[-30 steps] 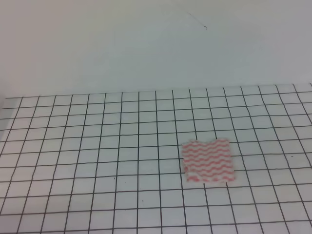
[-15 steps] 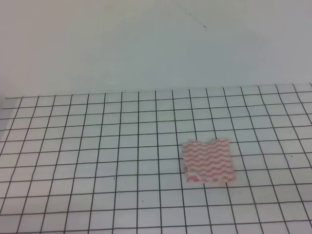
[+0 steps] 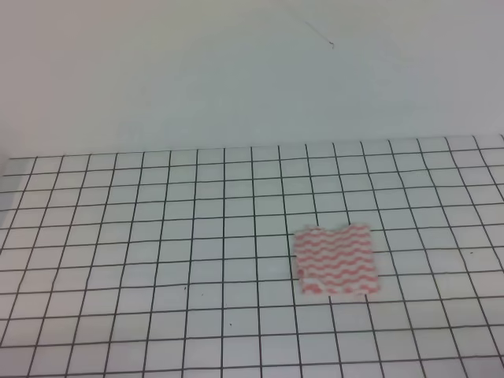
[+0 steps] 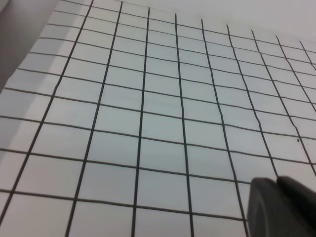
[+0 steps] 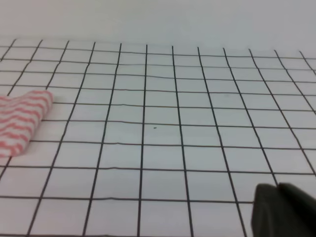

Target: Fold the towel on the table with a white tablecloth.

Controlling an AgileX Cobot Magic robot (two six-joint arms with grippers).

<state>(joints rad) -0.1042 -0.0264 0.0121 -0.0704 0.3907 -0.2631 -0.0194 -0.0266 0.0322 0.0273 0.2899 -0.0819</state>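
**Ana:** Fingers first, and there was little to go on. Only a dark tip of the left gripper poked into the bottom right corner of its wrist view, hanging over the table with a white tablecloth. Open or closed, I could not tell.

**Ben:** Same story on the other side. The right gripper showed as a dark lump low in its own wrist view, and its state was hidden too. Neither appeared in the high view.

**Ana:** And the towel?

**Ben:** It lay flat on the tablecloth, pink and white wavy stripes, right of the cloth's middle and toward the near side, across a few grid squares. Nothing touched it.

**Ana:** The right wrist camera caught the towel too, at the left edge, well apart from that gripper tip, one edge looking rolled or doubled over.
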